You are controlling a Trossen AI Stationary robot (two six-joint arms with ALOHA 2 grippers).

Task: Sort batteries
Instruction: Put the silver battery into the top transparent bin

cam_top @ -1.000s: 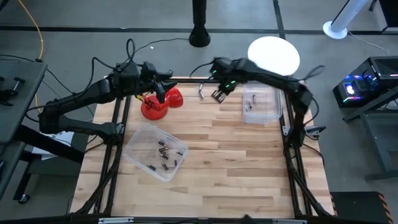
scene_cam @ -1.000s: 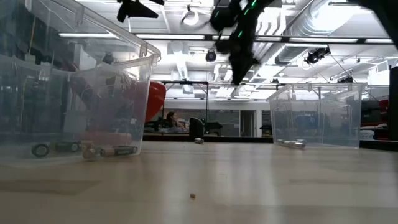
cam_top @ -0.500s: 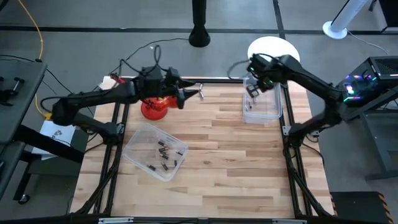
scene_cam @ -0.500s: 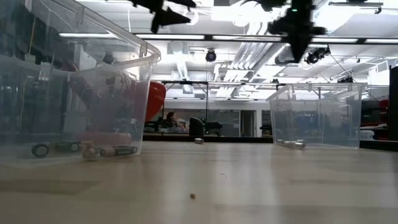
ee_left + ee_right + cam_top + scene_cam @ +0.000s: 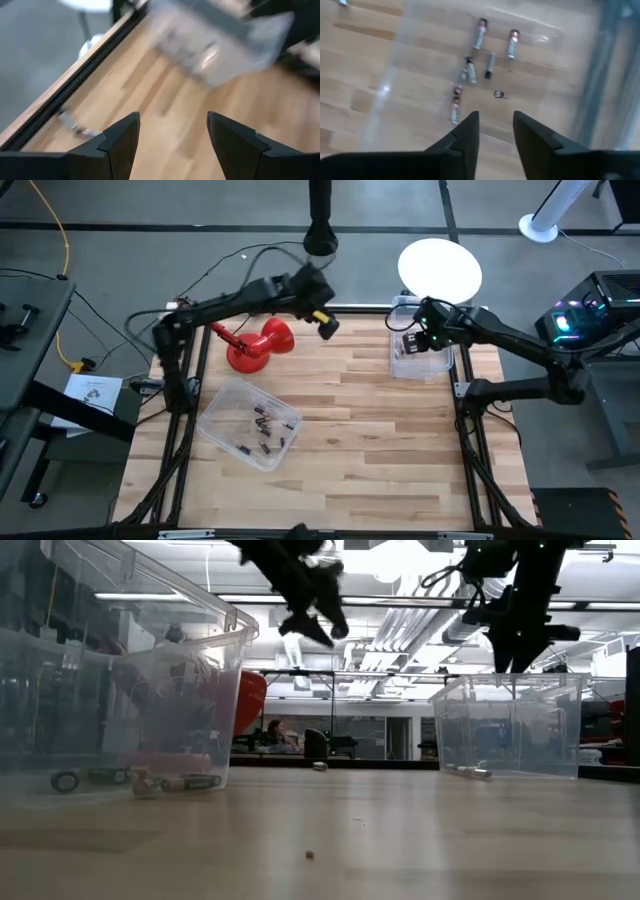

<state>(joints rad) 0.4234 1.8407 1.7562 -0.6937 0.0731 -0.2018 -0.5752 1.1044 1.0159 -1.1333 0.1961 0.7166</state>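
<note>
So, my right gripper [image 5: 494, 131] parted, nothing in it, over right bin [image 5: 440, 362] | silver batteries [image 5: 479, 33] below | left gripper [image 5: 171, 134] wide, empty, near stray battery [image 5: 80, 129] | risk: knocking it off the table edge

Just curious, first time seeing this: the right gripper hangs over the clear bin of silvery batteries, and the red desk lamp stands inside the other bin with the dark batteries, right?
Not quite. The red desk lamp stands on the wooden table, outside the bin of dark batteries, as the high view shows. The right gripper does hang over the bin of silvery batteries.

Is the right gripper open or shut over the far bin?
Open: the right gripper hangs over the clear bin with a gap between its fingers, nothing held.
</note>
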